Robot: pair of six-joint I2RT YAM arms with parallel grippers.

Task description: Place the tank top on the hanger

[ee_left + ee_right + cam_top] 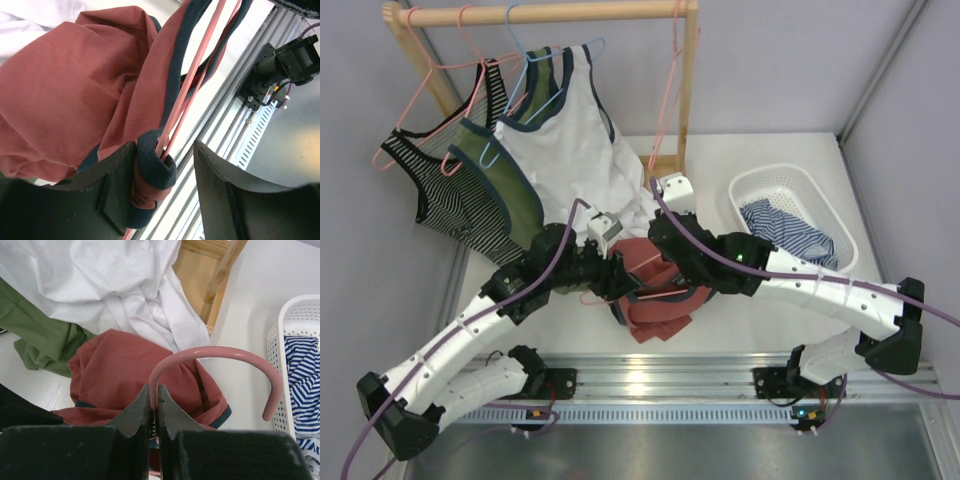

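The rust-red tank top [655,305] hangs bunched between my two grippers above the table's near middle. The pink hanger [592,298] runs through it. My right gripper [154,390] is shut on the hanger's neck just below the hook [225,352], with the tank top [115,370] hanging behind. My left gripper [165,145] is open. A rolled navy-trimmed strap [152,167] lies against its left finger, and the hanger's pink wire [192,80] passes through that strap. A clear gap separates the strap from the right finger [220,185].
A wooden rack [685,90] stands at the back with a white tank top [570,150], an olive one [495,180] and a striped one on hangers. A white basket [785,172] with blue striped cloth sits at the right. An aluminium rail [660,378] runs along the near edge.
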